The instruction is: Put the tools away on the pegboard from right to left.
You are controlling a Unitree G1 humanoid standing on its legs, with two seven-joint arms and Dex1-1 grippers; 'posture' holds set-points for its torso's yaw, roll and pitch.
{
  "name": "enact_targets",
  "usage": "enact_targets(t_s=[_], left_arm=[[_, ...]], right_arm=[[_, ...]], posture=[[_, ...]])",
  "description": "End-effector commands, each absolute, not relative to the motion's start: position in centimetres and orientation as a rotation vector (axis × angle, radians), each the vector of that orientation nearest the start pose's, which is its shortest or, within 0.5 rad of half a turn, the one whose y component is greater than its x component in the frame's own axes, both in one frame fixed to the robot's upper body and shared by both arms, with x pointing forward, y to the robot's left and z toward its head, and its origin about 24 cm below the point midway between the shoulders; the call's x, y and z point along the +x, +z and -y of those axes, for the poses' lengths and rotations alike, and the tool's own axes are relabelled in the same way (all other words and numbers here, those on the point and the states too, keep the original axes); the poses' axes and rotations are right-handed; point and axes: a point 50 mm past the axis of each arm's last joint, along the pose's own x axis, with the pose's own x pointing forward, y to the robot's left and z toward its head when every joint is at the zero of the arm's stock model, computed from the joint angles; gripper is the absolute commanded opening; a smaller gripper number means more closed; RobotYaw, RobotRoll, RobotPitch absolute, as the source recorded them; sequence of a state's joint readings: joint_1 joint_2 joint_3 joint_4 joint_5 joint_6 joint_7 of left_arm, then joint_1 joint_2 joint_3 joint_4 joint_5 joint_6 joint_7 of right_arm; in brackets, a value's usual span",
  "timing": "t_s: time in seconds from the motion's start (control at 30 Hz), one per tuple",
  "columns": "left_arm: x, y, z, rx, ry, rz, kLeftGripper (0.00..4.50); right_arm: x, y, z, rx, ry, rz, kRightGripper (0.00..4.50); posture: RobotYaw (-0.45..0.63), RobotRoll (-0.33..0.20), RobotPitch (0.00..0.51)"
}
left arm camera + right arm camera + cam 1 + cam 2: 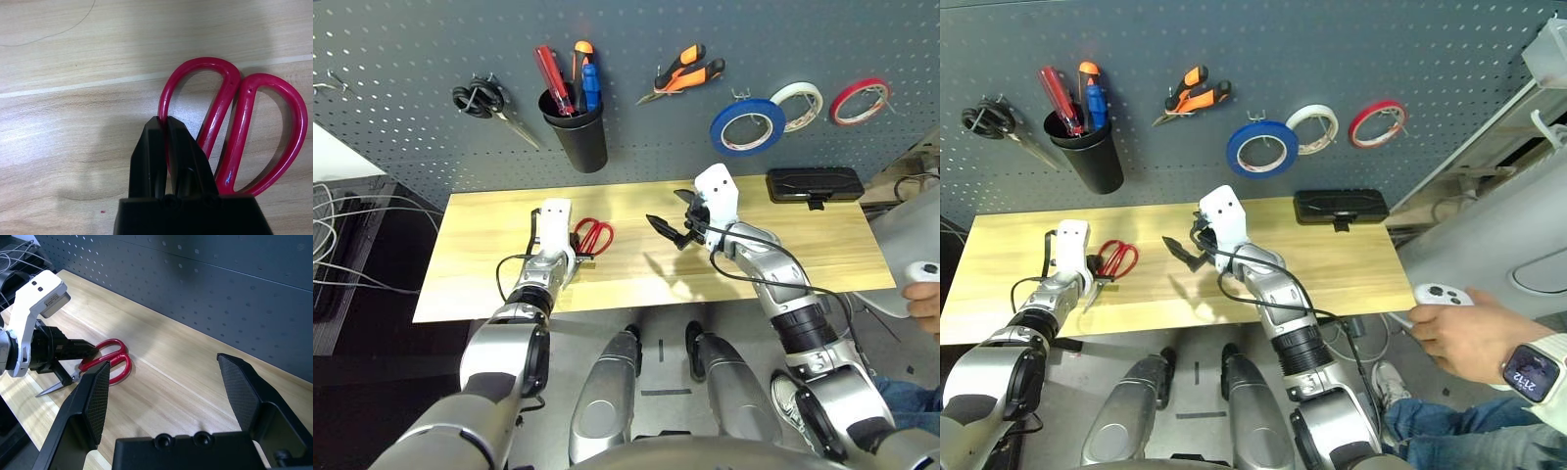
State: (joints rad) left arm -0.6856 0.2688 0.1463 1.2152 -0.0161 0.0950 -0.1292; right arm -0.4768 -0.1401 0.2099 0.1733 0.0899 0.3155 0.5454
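Wood-grained and pale, the tabletop (470, 245) spans the middle of the frame beneath the dark grey pegboard (646, 137). At left of centre on it lie the red-handled scissors (296, 112), one handle loop grasped by the clenched left claw (165, 119). Right claw (166, 361) released, fingers wide apart and empty, above the tabletop right of centre. Black case (815, 183) at the tabletop's right end. On the pegboard, upper left: black-handled scissors (487, 96), then a black cup (582, 145) with the blue-handled screwdriver (592, 88), a red-handled tool (551, 76) and an orange-topped one (582, 49). Upper middle: orange-and-black pliers (690, 74). Upper right: blue tape ring (721, 130), white ring (818, 103), red ring (839, 103). Lower right, a person's hand (1454, 338) on a white controller (1443, 294).
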Motion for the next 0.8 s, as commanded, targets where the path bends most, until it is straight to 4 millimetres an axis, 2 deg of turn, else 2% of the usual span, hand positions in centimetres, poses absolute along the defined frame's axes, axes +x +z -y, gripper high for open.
enact_targets(t_s=[0.03,0.23,0.4,0.6,0.8], left_arm=[[32.0,-3.3,-21.5,0.044,0.034,-0.632,0.01],[32.8,-1.5,-20.7,0.043,0.003,-0.401,0.01],[31.9,0.2,-21.1,0.042,0.021,-0.231,0.01],[29.3,2.8,-23.4,0.102,0.098,-0.058,0.01],[26.9,3.9,-25.6,0.167,0.166,0.012,0.01]], right_arm=[[31.4,9.8,7.2,-0.147,0.849,-0.054,4.50],[31.2,11.1,7.1,-0.125,0.881,0.025,4.50],[31.4,12.0,7.5,-0.132,0.881,0.059,4.50],[31.6,12.8,7.9,-0.135,0.882,0.088,4.50],[31.6,13.9,7.4,-0.122,0.907,0.133,4.50]], posture=[[-0.02,0.000,0.262],[0.00,0.000,0.259],[0.01,0.000,0.258],[0.03,0.000,0.258],[0.04,0.000,0.256]])
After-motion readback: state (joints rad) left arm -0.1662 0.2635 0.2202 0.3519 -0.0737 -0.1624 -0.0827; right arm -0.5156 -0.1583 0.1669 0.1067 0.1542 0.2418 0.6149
